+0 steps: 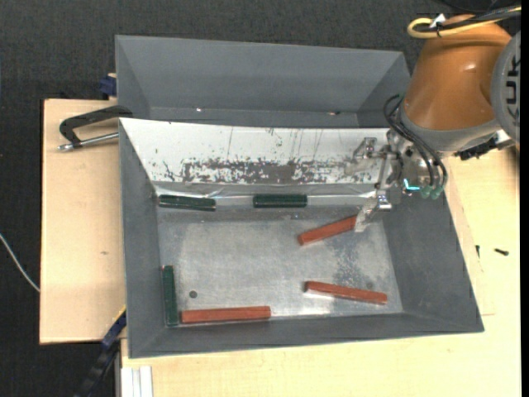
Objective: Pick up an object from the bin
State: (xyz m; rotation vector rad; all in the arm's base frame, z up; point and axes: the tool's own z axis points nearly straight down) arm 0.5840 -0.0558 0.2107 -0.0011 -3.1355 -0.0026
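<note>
My gripper [364, 218] hangs low at the right side of the bin, close under the back wall. Its tip meets the right end of a red flat stick [326, 232], which lies slanted in the middle right of the floor, with its right end higher in the picture. Whether the stick is gripped I cannot make out. A second red stick [345, 293] lies below it, nearer the front wall. A dark green stick [279, 201] lies along the foot of the back wall, left of the gripper.
Another dark green stick [187, 203] lies at the back left. At the front left corner a green stick [169, 294] lies along the left wall and a long red stick [225, 313] along the front wall. The arm's orange cover hangs over the right rim.
</note>
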